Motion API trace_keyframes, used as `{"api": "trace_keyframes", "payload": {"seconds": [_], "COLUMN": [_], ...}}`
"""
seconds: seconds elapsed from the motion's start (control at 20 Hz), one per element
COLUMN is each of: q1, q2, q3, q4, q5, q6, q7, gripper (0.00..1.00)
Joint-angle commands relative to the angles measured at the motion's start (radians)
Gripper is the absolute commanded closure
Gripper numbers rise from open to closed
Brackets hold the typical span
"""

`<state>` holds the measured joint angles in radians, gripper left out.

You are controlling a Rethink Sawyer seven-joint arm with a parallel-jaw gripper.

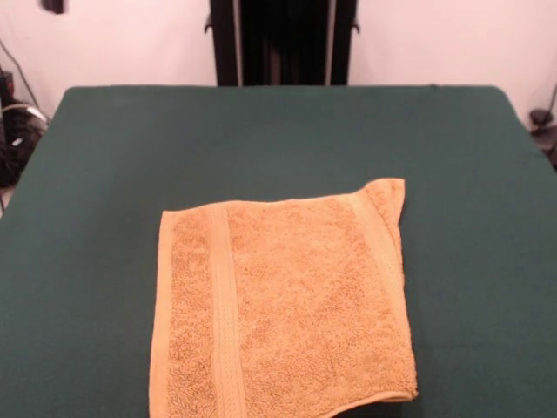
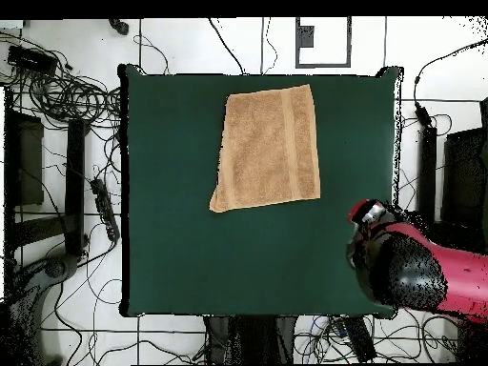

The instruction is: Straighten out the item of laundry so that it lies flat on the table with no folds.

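Observation:
The item of laundry [image 1: 287,305] is an orange-tan towel spread on the dark green table [image 1: 96,174], near the front edge in the front view. One woven band runs down its left side and another along its right edge. Its far right corner [image 1: 387,196] pokes out past the edge and looks creased. In the overhead view the towel [image 2: 272,145] lies at the table's [image 2: 191,248] top middle, with that corner [image 2: 219,202] jutting at lower left. The red and black arm [image 2: 405,272] hangs over the table's lower right edge, its tip [image 2: 367,213] well away from the towel.
Cables [image 2: 67,91] and black stands [image 2: 76,181] crowd the floor around the table in the overhead view. The robot's black pedestal [image 1: 283,42] stands behind the table's far edge in the front view.

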<state>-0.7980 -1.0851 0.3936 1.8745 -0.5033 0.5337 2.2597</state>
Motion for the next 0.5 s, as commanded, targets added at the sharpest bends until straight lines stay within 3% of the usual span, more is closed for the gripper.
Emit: {"api": "trace_keyframes", "payload": {"seconds": [0.05, 0.2, 0.5], "q1": [0.165, 0.243, 0.310], "q2": [0.036, 0.038, 0.065], "q3": [-0.021, -0.102, -0.178], "q4": [0.179, 0.188, 0.210], "q5": [0.082, 0.063, 0.104], "q6": [-0.039, -0.085, -0.154], "q7": [0.177, 0.249, 0.250], "gripper": [1.00, 1.00, 1.00]}}
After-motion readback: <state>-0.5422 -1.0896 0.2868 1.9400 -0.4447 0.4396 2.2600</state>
